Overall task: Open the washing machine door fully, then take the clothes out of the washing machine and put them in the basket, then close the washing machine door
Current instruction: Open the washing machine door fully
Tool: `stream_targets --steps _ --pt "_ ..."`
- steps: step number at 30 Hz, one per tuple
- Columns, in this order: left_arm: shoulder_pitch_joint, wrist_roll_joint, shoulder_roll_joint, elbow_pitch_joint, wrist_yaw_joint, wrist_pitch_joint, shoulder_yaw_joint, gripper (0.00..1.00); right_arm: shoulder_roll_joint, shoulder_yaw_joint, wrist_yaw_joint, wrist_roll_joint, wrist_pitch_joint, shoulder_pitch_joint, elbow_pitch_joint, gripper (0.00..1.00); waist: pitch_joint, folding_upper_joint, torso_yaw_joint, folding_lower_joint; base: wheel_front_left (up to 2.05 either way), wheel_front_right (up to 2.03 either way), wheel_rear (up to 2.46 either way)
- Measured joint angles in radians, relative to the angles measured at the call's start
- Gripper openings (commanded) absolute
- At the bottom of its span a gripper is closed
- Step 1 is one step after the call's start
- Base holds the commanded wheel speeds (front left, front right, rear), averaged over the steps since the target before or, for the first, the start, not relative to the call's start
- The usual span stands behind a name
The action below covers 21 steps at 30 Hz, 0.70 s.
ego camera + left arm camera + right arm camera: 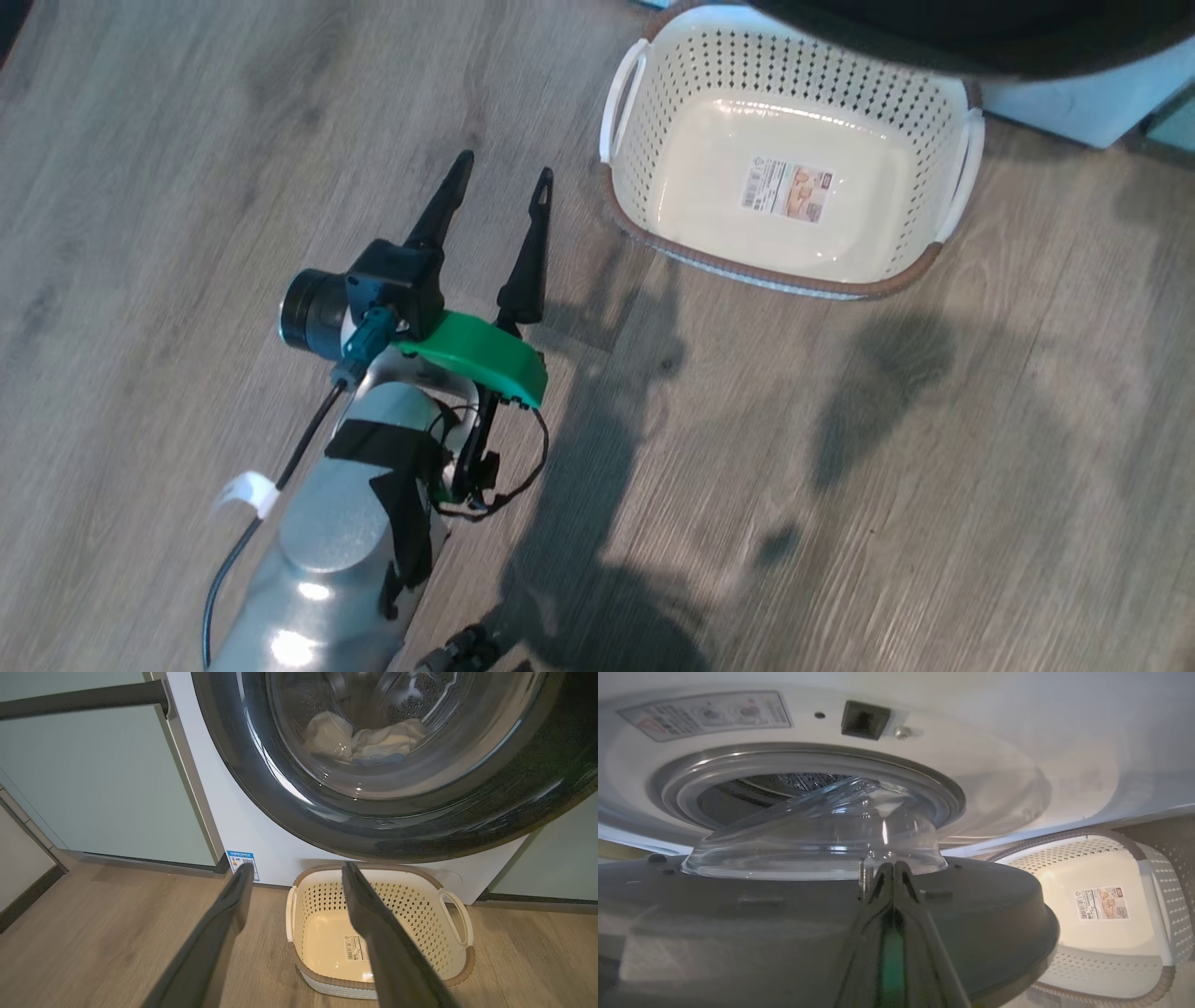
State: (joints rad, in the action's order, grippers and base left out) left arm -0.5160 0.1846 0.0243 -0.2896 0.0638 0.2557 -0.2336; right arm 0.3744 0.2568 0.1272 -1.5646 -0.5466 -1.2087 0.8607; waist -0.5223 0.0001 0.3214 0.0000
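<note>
A grey-brown wood-plank floor [840, 513] runs up to one big white front-loading washing machine [261, 835] between two pale green cabinet fronts [93, 788]. Its one large round glossy black door [280, 798] stands ajar, the glass bowl half out of the drum mouth. One cream perforated plastic basket [709, 84] sits at the door's 6 o'clock. Pale cream clothes [373, 742], number unclear, lie in the drum. The left gripper [504, 168], with the basket at its 3 o'clock, has its two fingers spread apart. The right gripper [892, 868] has its fingers pressed together at the door's inner face.
</note>
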Motion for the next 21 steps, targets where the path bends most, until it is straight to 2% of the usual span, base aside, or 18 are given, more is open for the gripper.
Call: stream_targets --steps 21 --pt "0.048 -0.045 0.0 -0.045 -0.044 0.0 0.043 1.0 -0.064 0.044 0.0 -0.001 -0.057 0.202 -0.009 0.0 0.149 0.0 -0.004 -0.0001 0.0 0.0 0.0"
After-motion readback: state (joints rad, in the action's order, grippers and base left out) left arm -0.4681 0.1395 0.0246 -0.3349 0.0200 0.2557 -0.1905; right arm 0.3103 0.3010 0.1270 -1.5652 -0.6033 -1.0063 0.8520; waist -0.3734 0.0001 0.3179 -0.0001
